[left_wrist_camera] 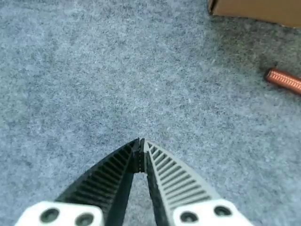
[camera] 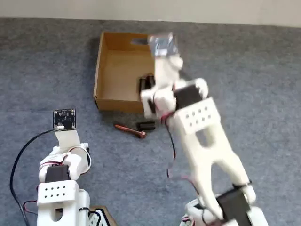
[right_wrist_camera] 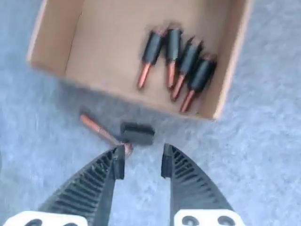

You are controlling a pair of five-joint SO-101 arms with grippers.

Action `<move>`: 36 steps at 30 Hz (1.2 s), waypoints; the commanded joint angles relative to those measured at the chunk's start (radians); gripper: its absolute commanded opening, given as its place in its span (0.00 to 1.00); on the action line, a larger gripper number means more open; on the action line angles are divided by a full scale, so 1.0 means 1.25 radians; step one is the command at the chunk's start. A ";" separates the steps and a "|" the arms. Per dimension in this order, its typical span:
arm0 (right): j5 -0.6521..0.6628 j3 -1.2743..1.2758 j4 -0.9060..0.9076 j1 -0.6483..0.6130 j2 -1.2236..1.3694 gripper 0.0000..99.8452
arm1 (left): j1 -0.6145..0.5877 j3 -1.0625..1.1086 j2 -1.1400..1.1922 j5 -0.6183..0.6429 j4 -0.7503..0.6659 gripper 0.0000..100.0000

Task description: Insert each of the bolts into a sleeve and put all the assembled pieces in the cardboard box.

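1. Cardboard box [camera: 100, 70] [right_wrist_camera: 103, 33]: sits open-topped at the far middle of the grey carpeted table [camera: 244, 70]; seen also from the right wrist, with one corner in the left wrist view [left_wrist_camera: 254, 8].
2. Assembled pieces: four, lying side by side on the box floor towards its near right corner, each a black sleeve with a copper bolt sticking out of it [right_wrist_camera: 153, 49] [right_wrist_camera: 173, 44] [right_wrist_camera: 188, 59] [right_wrist_camera: 202, 75]; partly hidden under the arm from above [camera: 146, 84].
3. Loose bolt [camera: 128, 128]: copper, lying flat on the carpet just on the near side of the box, not inserted [right_wrist_camera: 96, 127] [left_wrist_camera: 284, 81].
4. Loose sleeve [camera: 146, 125]: black, lying on the carpet just right of the bolt [right_wrist_camera: 137, 133]; whether the two touch cannot be told.
5. Right arm [camera: 202, 127]: stretches from the near right over the near right corner of the box.
6. Right gripper [right_wrist_camera: 141, 160]: jaws parted with a clear gap, holding nothing, above the carpet just on the near side of the loose sleeve and bolt.
7. Left arm [camera: 59, 179]: folded at the near left, well apart from the box.
8. Left gripper [left_wrist_camera: 141, 148]: jaws pressed together at the tips, nothing between them, pointed at bare carpet.
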 commanded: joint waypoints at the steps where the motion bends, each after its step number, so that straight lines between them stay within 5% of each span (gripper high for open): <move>1: 0.010 0.242 -0.127 -0.050 -0.125 0.12 | -0.007 -0.026 -0.010 0.007 -0.012 0.03; 10: -0.001 0.505 -0.382 -0.077 -0.048 0.17 | -0.007 -0.026 -0.010 0.007 -0.012 0.03; 20: -0.164 0.300 -0.423 -0.088 0.207 0.23 | -0.006 -0.025 -0.010 0.007 -0.012 0.03; 36: -0.172 0.231 -0.474 -0.084 0.360 0.22 | -0.006 -0.024 -0.010 0.007 -0.012 0.03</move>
